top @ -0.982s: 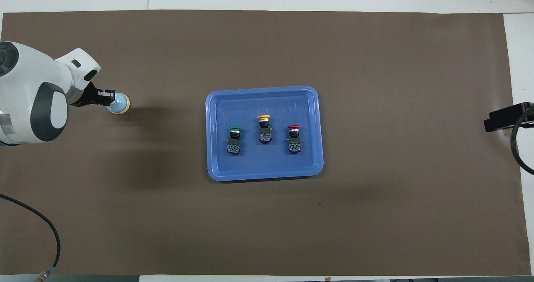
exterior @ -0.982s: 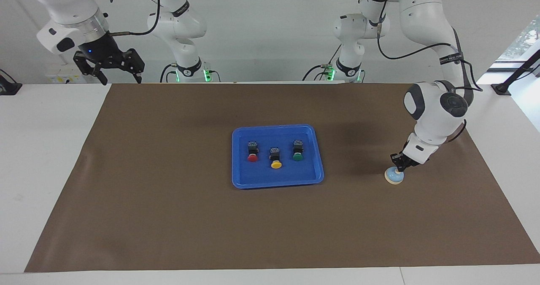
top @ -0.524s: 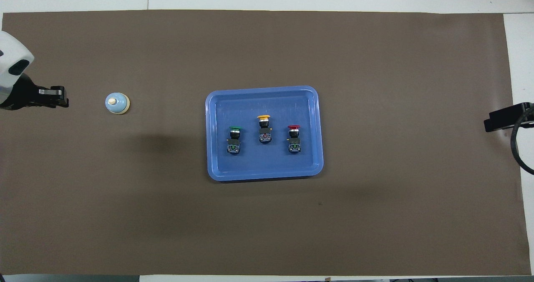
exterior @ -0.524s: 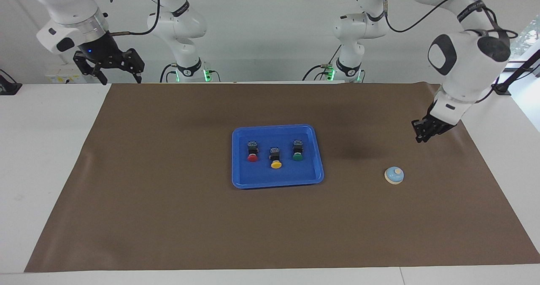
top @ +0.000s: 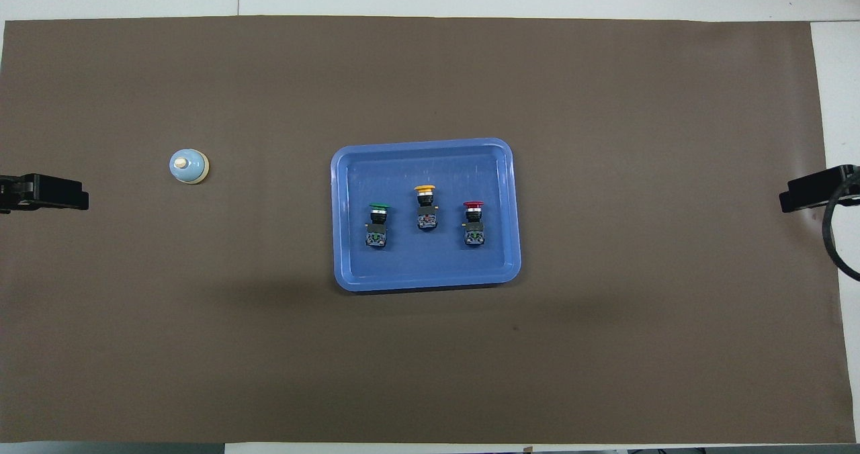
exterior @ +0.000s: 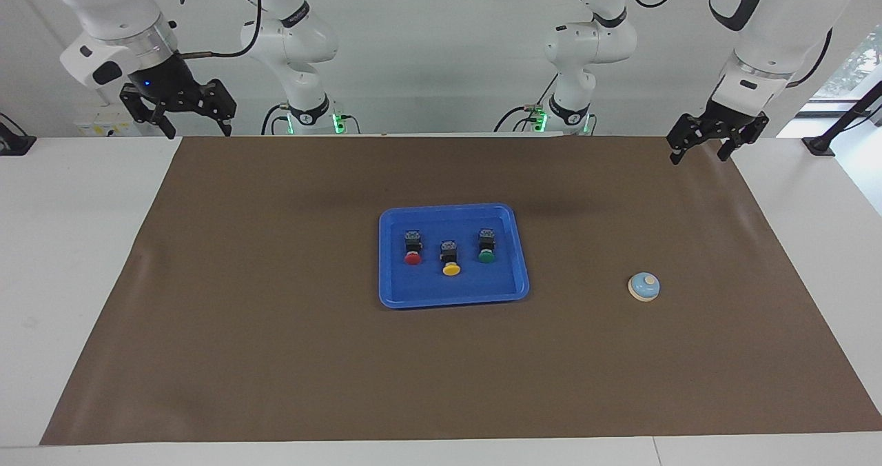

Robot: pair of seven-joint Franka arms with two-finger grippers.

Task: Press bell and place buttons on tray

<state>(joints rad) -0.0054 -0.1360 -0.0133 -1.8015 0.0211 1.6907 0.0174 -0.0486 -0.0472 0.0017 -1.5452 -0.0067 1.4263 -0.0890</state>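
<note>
Facing view
Left gripper (exterior: 713,147): you see it has pulled up off the bell (exterior: 644,287) and back over the mat's (exterior: 275,356) edge by its base, fingers now spread wide, empty.
Right gripper (exterior: 187,111): waits high at its own end, fingers wide.
Tray (exterior: 513,287): holds red button (exterior: 413,248), yellow button (exterior: 450,258), green button (exterior: 486,245).

Overhead view
Bell (top: 189,166): alone toward the left arm's end, well apart from the tray (top: 349,276).
Meaning: you can judge both steps done.

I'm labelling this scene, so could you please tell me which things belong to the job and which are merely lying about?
Job:
- bell
- green button
- yellow button
- red button
- tray

Lying about:
- brown mat
- black mount at the mat's edge
</note>
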